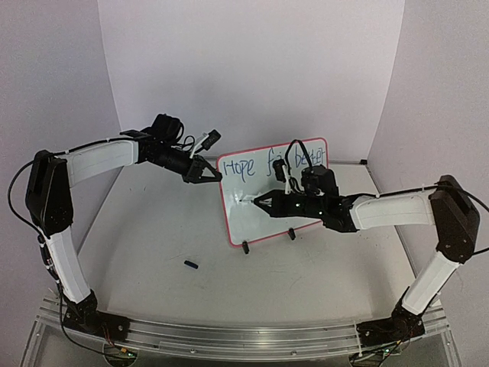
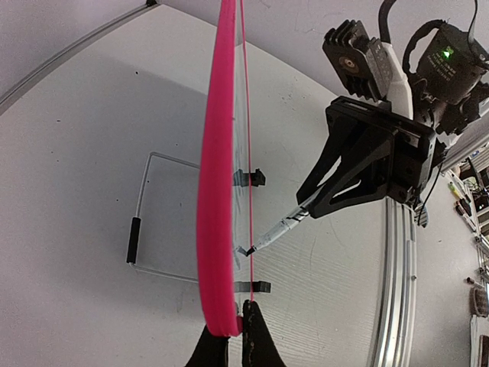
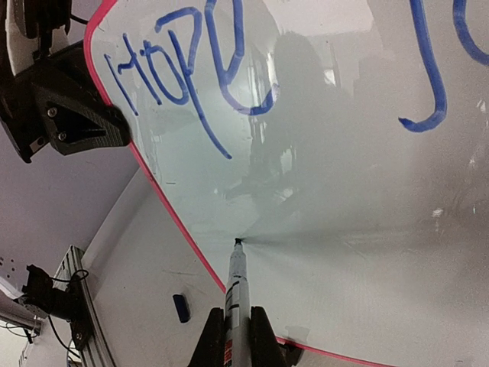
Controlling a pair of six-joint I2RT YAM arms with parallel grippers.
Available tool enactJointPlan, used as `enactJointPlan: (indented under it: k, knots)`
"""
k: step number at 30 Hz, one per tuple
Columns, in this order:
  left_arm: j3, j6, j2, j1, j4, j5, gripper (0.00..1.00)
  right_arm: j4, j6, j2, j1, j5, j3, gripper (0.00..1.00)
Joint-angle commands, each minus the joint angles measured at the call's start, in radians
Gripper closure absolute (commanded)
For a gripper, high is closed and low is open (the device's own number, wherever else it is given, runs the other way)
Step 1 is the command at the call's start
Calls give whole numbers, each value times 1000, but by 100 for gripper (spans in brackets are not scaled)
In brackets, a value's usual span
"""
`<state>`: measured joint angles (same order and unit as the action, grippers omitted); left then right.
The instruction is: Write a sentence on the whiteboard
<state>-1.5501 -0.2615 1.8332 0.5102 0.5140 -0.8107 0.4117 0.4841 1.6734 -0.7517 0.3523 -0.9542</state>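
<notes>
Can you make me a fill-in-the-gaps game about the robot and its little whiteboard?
1. The right gripper holds a ____, and its tip touches the whiteboard.
2. The sentence is written in ____ ink.
3. Its first word is ____.
4. The small blue cap lies on the ____.

Missing words: marker; blue; Hope; table.

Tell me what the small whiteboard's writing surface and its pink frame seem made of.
Small rectangular whiteboard's writing surface: smooth, glossy, probably coated board or plastic; it mirrors dim dark shapes. Thin pink frame: likely moulded plastic, evenly coloured with a rounded, slightly shiny edge.
</notes>
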Motion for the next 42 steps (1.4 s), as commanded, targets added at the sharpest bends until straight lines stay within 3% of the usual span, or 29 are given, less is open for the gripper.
enactJointPlan:
  k: [1,42]
  knots:
    - [30,-64,35,42,135,69,100,45,-1,32,-3,-18,-55,100]
    - [30,-66,24,44,138,74,100,-39,-13,-35,-3,-98,-64,100]
